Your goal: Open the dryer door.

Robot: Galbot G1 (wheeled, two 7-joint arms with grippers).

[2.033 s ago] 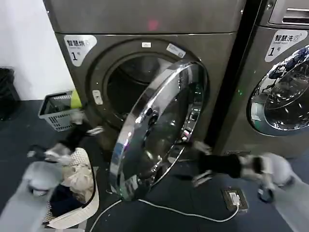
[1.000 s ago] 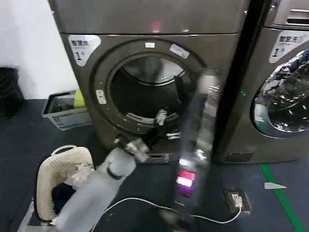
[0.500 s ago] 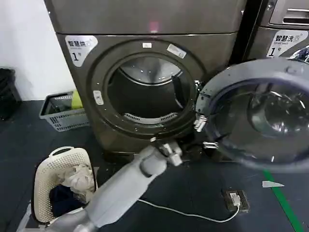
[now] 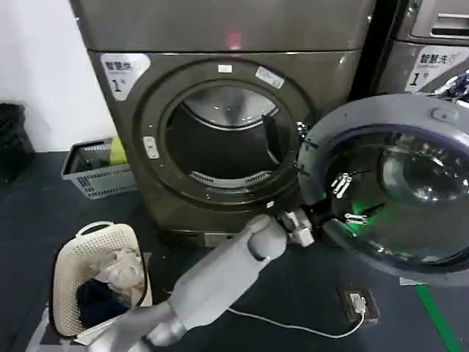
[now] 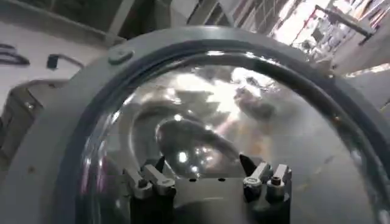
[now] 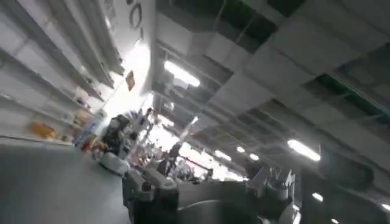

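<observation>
Dryer door stands swung wide open to the right of the dark grey dryer, its grey plastic back and bulging glass bowl turned toward the head camera, so that it covers much of the front of the paler silver machine next to it. The round drum opening of the dryer lies fully exposed, with a ribbed metal drum inside. The left arm reaches from the lower left across the floor, and the left gripper is at the inner face of the door, close against the glass near its hinge-side edge; its two fingers are spread apart and hold nothing. In the left wrist view the door's grey rim curves around the glass bowl, and the left gripper's fingertips sit parted right in front of it. The right gripper appears in its own wrist view, fingers apart and empty, pointing up toward a ceiling with strip lights. A white laundry basket with clothes stands on the dark floor at the lower left, and a grey crate sits by the wall beside the dryer.
</observation>
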